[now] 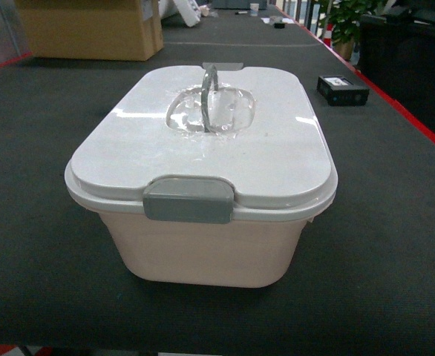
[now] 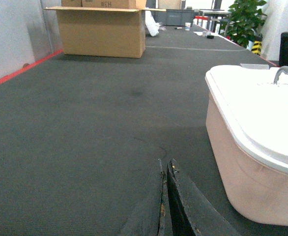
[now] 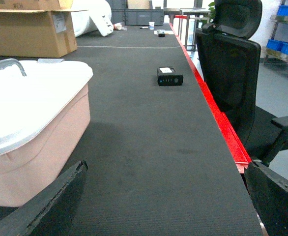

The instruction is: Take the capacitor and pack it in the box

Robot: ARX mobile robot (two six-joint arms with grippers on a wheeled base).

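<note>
one lidded box [image 1: 203, 245], one black device [image 1: 342, 90], one carton [image 1: 91, 28]

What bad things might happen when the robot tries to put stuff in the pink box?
The box has its white lid on and the grey latch looks clipped, so nothing goes in until it opens. The left gripper is shut, and the right gripper is open. Neither holds anything. No capacitor clearly shows, so the robot might grab the small black device instead.

Looks like a workshop or warehouse floor — long table [image 3: 149, 137] with dark matting and a red edge strip, open cardboard carton [image 2: 102, 32] at the far end, blue bins [image 3: 286, 46] on racking, a black office chair [image 3: 235, 64] alongside, potted plant [image 2: 244, 19] behind.
</note>
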